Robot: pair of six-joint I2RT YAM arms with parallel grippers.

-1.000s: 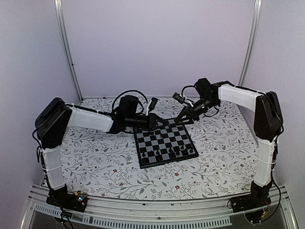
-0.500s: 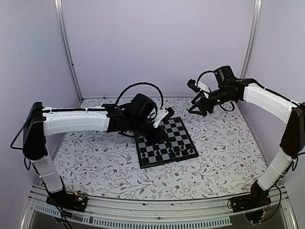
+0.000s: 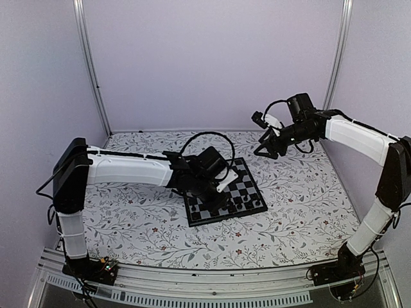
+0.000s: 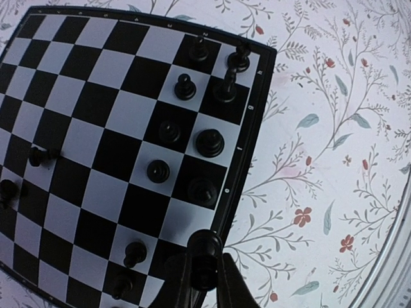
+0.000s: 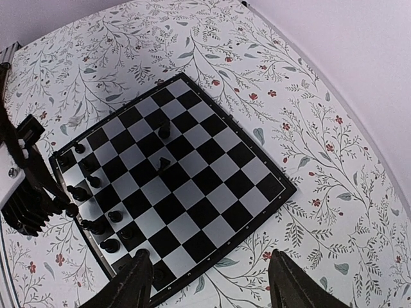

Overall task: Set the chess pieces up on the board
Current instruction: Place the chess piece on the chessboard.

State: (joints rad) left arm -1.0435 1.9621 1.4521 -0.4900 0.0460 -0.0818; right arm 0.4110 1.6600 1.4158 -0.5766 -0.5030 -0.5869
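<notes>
The board (image 3: 241, 176) lies in the middle of the table, with several black chess pieces (image 3: 247, 204) standing in two rows along its near edge. My left gripper (image 3: 213, 197) is low over the board's near left part. In the left wrist view the left gripper (image 4: 205, 273) is shut on one black piece (image 4: 205, 247), held over the board's border (image 4: 250, 128) next to the rows of pieces (image 4: 210, 142). Two pieces (image 4: 38, 156) lie toppled further in. My right gripper (image 3: 266, 151) is open and empty, raised behind the board's right side. In the right wrist view the right gripper (image 5: 212, 282) looks down on the board (image 5: 212, 173).
The table (image 3: 295, 212) has a white cloth with a leaf and flower print. Purple walls close in the back and sides, with metal posts (image 3: 87, 64) at the back corners. Two lone pieces (image 5: 164, 131) sit near the board's middle.
My left arm swung from the board's far edge to its near left part, holding a piece. My right arm lifted off the board's far side and pulled back to the right.
</notes>
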